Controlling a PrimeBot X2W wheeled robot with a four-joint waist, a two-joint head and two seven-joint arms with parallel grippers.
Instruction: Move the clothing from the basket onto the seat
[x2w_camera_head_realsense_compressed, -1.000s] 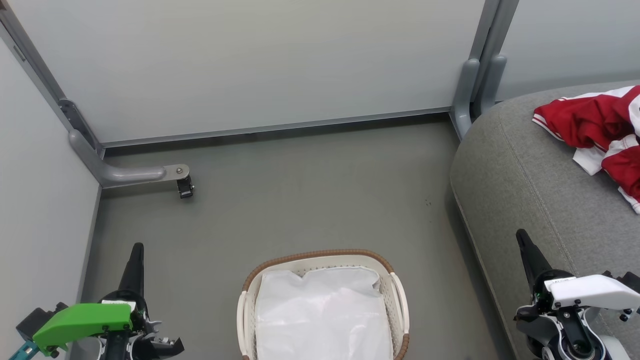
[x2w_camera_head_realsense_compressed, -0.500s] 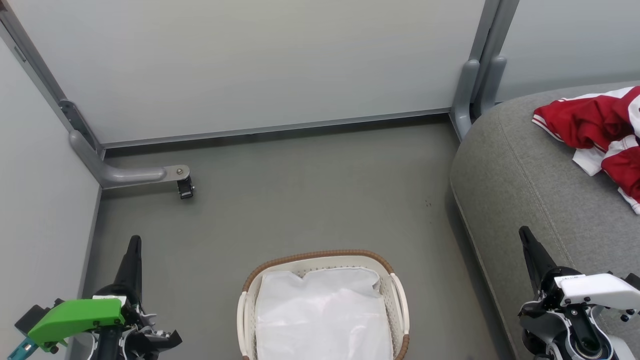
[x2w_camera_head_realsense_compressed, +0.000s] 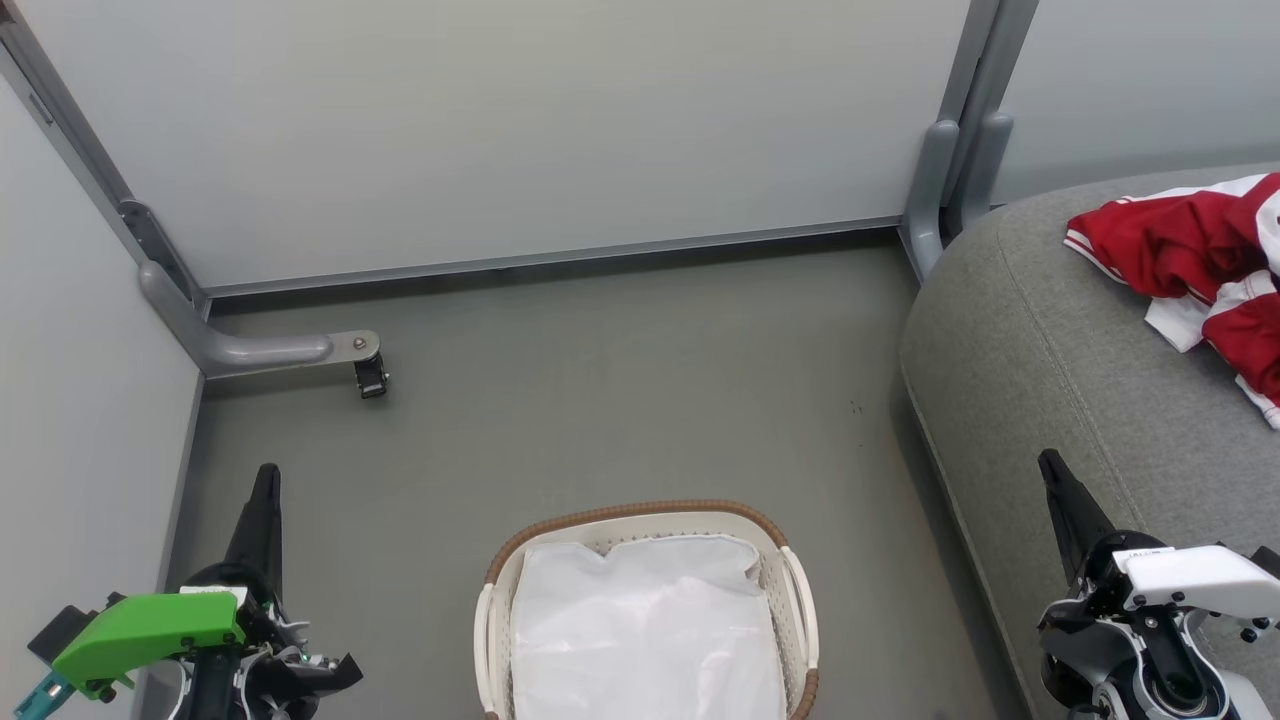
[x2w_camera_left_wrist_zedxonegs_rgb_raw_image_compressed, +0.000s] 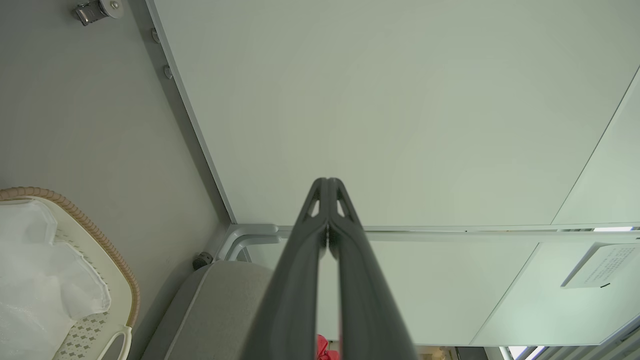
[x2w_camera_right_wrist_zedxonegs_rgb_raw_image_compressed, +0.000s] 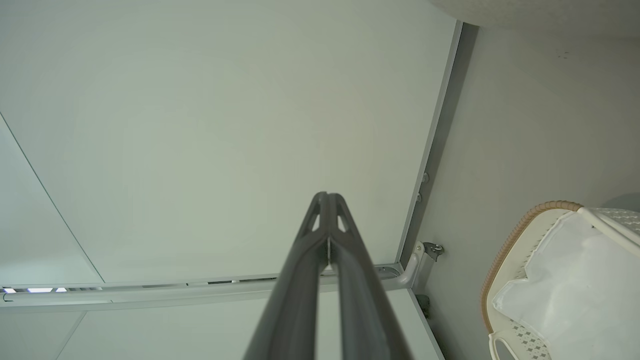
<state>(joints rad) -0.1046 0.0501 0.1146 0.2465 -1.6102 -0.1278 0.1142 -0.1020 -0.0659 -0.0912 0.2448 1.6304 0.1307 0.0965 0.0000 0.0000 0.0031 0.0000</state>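
- 2 grippers are closed and empty. At the lower left of the head view, the left gripper (x2w_camera_head_realsense_compressed: 266, 480) has its fingers pressed together on nothing, and the left wrist view shows the same shut tips (x2w_camera_left_wrist_zedxonegs_rgb_raw_image_compressed: 327, 187). It sits close to the pale wall panel (x2w_camera_head_realsense_compressed: 90, 400) at the left edge, so a wide outward swing could knock that panel.
- At bottom centre, the basket (x2w_camera_head_realsense_compressed: 640, 510) stands on the grey floor (x2w_camera_head_realsense_compressed: 600, 400) with its white liner (x2w_camera_head_realsense_compressed: 645, 630) inside and no red fabric visible. Whether anything hides under the liner, I cannot tell. A reach in now would likely pinch the liner and drag the light basket along.
- Right of the basket, near it but apart, the seat (x2w_camera_head_realsense_compressed: 1050, 340) bulges in from the right edge.
- At the upper right, the clothing (x2w_camera_head_realsense_compressed: 1180, 240) lies crumpled on the seat's top and runs off the frame's right edge. The task looks done or nearly so. A needless extra pass could snag the fabric and pull it down over the rounded edge.
- At the lower right, the right gripper (x2w_camera_head_realsense_compressed: 1048, 465) is over the seat's slope, fingers pressed together and holding nothing. Dropping it from here could dig the tips into the upholstery.
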